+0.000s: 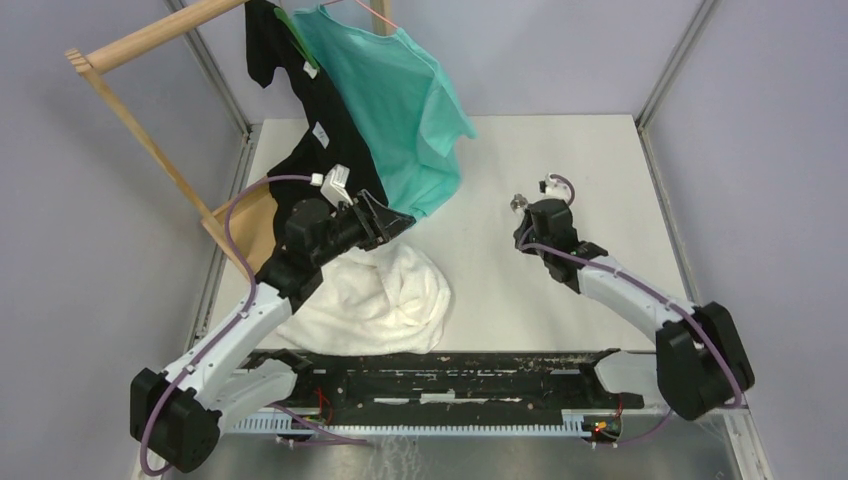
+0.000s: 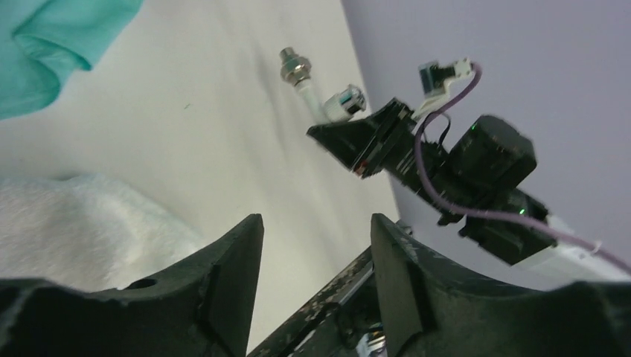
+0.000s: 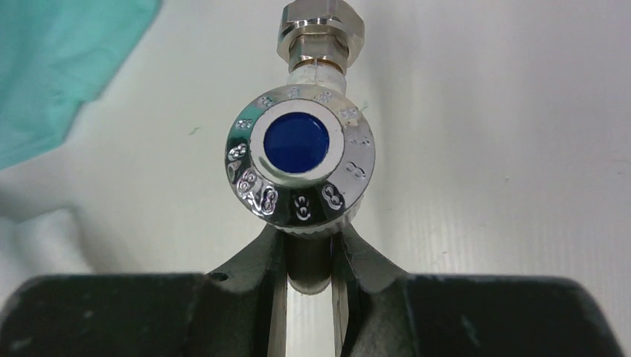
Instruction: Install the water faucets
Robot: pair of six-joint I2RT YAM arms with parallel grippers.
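The right hand (image 3: 309,249) is clamped on the faucet (image 3: 298,156). It pinches the white body just under the shiny round knob with the blue dot. The silver nut (image 3: 320,30) at the other end points away from the hand. The faucet sits low over the table (image 1: 600,150), nearer the far edge and a bit right of the middle. I cannot tell if it touches.

The left hand (image 2: 316,230) has its fingers apart with nothing between them. It hangs over the white towel (image 1: 380,295) a bit left of the middle, beside the green shirt (image 1: 400,110).

I think the faucet must go down on the table next. The right hand should let go of the smooth faucet there. The left hand should stay on the left, clear of the faucet.
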